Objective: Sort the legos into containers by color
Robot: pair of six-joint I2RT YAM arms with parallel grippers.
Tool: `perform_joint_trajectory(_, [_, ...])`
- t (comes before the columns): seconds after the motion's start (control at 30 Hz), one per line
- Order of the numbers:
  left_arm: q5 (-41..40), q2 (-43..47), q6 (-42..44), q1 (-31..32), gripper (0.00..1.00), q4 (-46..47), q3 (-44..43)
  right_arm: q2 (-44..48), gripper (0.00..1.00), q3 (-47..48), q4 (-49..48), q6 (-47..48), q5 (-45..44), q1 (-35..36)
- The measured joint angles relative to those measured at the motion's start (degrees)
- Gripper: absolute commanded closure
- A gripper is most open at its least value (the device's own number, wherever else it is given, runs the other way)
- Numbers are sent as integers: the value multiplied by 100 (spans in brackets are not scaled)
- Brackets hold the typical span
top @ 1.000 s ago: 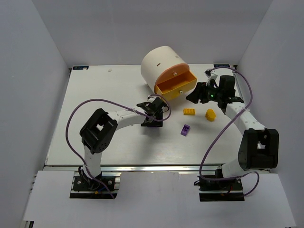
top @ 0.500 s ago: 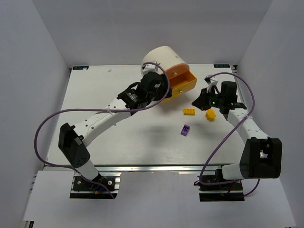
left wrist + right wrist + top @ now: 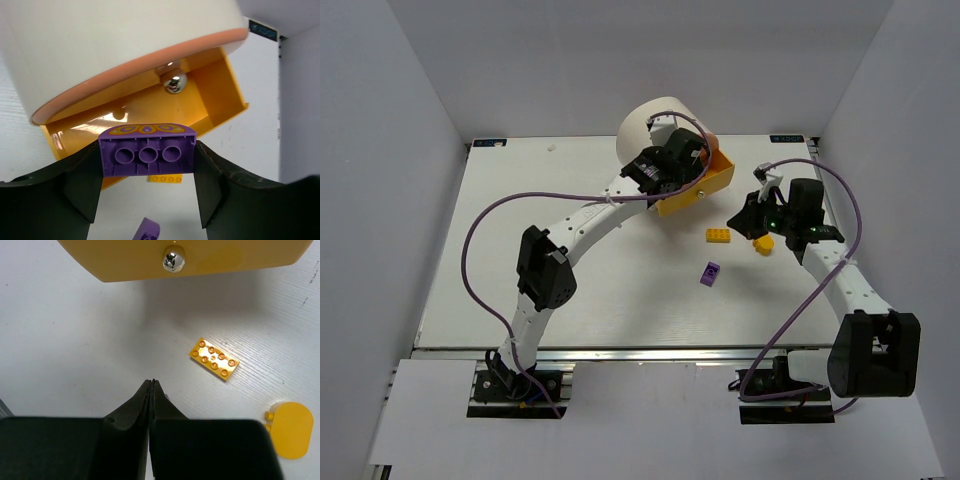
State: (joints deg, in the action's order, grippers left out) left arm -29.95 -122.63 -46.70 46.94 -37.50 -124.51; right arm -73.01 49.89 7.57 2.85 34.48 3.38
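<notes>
Lego (image 3: 146, 155), purple, tight in left jaws, now at yellow drawer (image 3: 220, 95); right jaws now together, empty.

The left arm (image 3: 585, 222) and the right arm (image 3: 845, 283) have white links and black joints. A purple cable (image 3: 466, 262) loops along each. Their fingers (image 3: 80, 192) are black.

Left pincer (image 3: 148, 167) grips purple lego (image 3: 147, 150) near the open yellow drawer (image 3: 220, 95).
</notes>
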Motion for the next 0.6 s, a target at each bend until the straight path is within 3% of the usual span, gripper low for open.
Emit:
perform_joint_trajectory(0.03, [-33, -33, -26, 0, 52, -90, 0, 35, 96, -22, 2, 15, -2, 0])
perform_joint_trajectory(0.07, [-72, -55, -46, 0, 41, -162, 2, 59, 92, -33, 4, 20, -4, -2])
perform_joint_trajectory(0.13, [-116, -61, -83, 0, 31, -234, 24, 92, 75, -57, 0, 46, 0, 0])
perform_joint_trajectory(0.3, [-138, -59, -120, -33, 27, -245, 28, 107, 47, -96, 114, 232, 133, 0])
perform_joint_trajectory(0.4, [-138, -59, -125, -35, 23, -234, 28, 83, 38, -94, 337, 514, 376, 0])
perform_joint_trajectory(0.6, [-153, -59, -122, -37, 18, -236, 28, -87, 36, -87, 916, 1115, 916, 4])
